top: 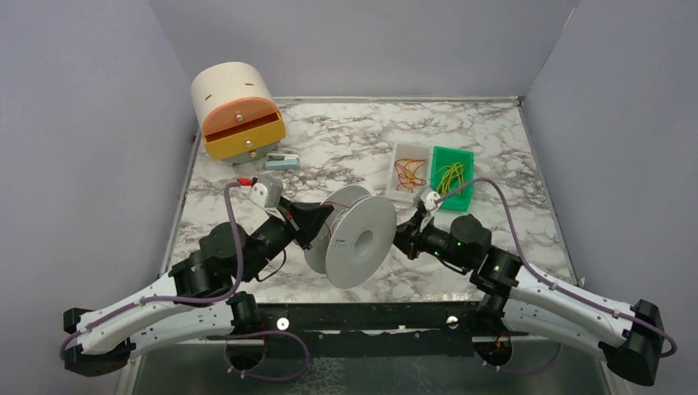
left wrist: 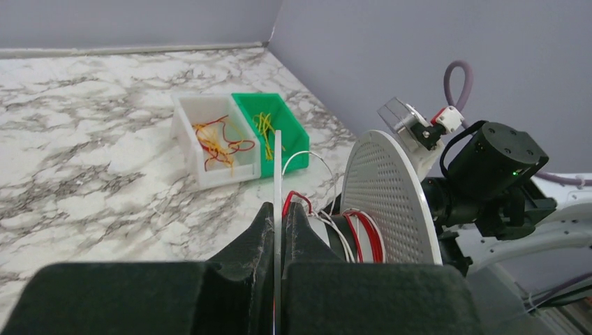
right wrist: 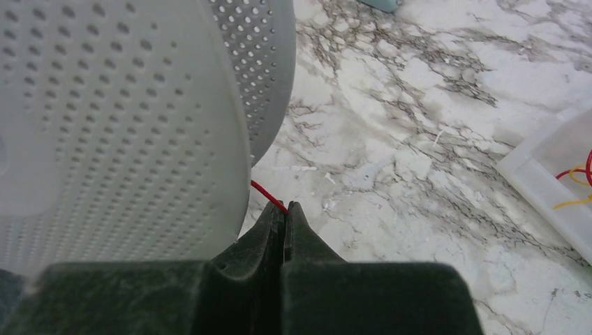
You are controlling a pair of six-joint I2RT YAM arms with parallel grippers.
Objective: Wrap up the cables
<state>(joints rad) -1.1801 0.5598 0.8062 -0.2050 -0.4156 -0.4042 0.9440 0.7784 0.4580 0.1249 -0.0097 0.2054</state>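
Note:
A pale grey spool [top: 355,236] is held on edge in the air above mid-table. My left gripper [top: 321,224] is shut on the thin rim of its near flange [left wrist: 278,160], seen edge-on in the left wrist view between my jaws [left wrist: 279,208]. Red cable turns [left wrist: 364,236] and some white wire lie wound on the hub beside the perforated far flange [left wrist: 391,202]. My right gripper [top: 405,237] is on the spool's other side. In the right wrist view it [right wrist: 285,207] is shut on a thin red cable [right wrist: 265,192] that runs behind the flange [right wrist: 126,118].
A white tray [top: 397,156] with loose red-orange wires [left wrist: 213,143] and a green bin [top: 471,169] with yellow-green wires stand at the back right. A cream box with orange drawers [top: 239,111] and a small pale blue item [top: 281,160] are at the back left. Grey walls enclose the table.

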